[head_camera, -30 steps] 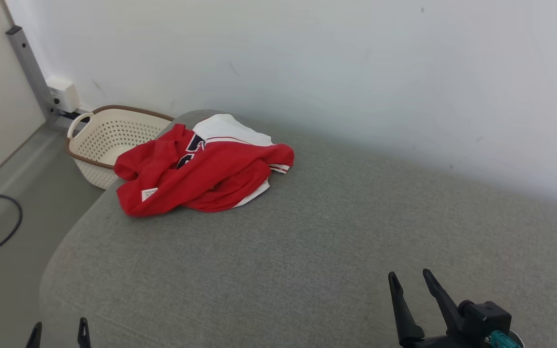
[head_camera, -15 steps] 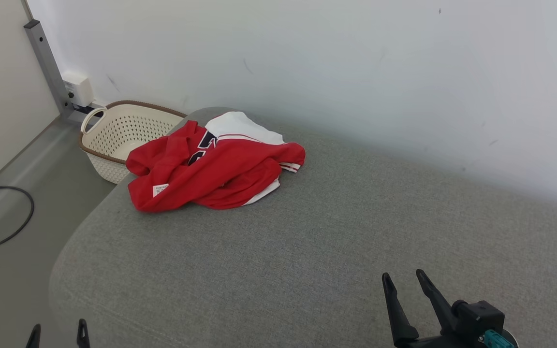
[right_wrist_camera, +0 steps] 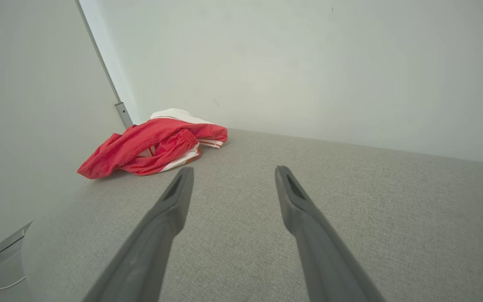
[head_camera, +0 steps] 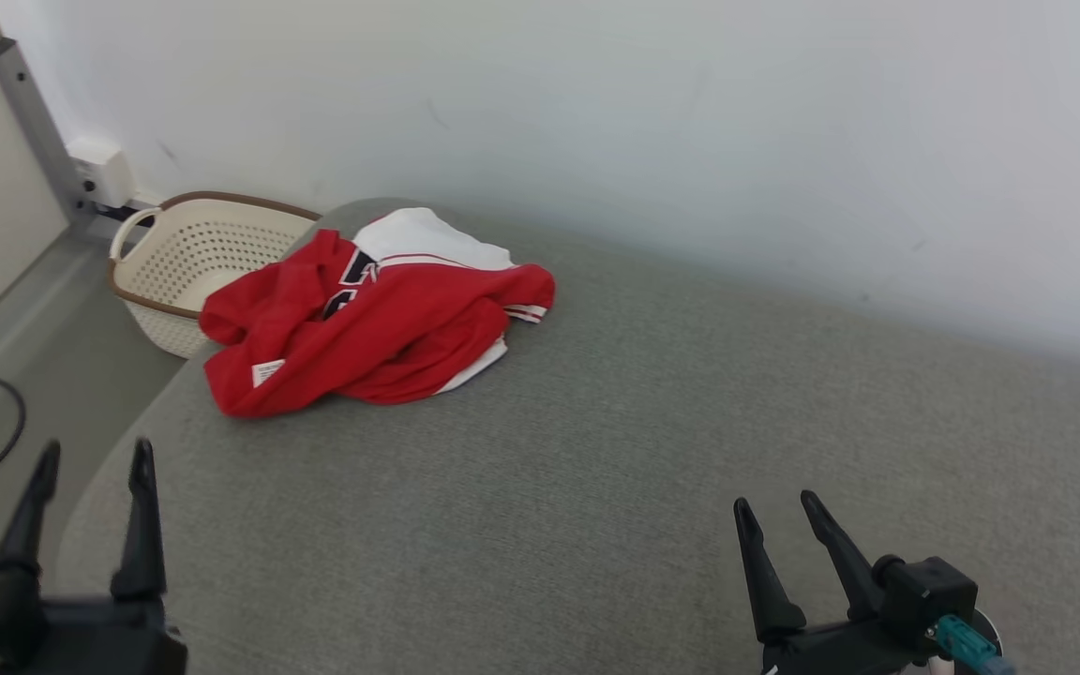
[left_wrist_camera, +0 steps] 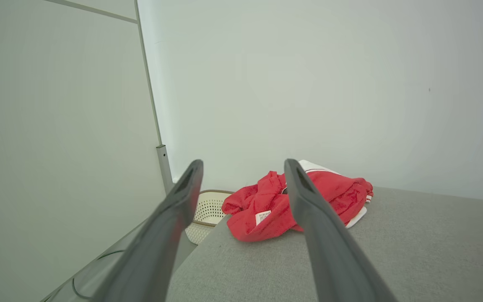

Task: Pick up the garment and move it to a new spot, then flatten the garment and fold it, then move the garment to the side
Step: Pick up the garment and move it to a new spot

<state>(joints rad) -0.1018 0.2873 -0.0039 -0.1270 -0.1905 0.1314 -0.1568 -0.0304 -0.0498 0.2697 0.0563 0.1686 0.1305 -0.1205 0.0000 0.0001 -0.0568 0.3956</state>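
My left gripper (head_camera: 95, 450) and right gripper (head_camera: 774, 503) hang spread, empty, well short of the cream perforated plastic basket (head_camera: 170, 330). Just beside it lies the crumpled red-and-white fabric garment (head_camera: 381, 323): light, limp; I'd pinch a raised fold.

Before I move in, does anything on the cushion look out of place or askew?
The red and white garment lies crumpled in a heap at the far left corner of the grey cushion, beside the cream basket. Nothing looks spilled or damaged.
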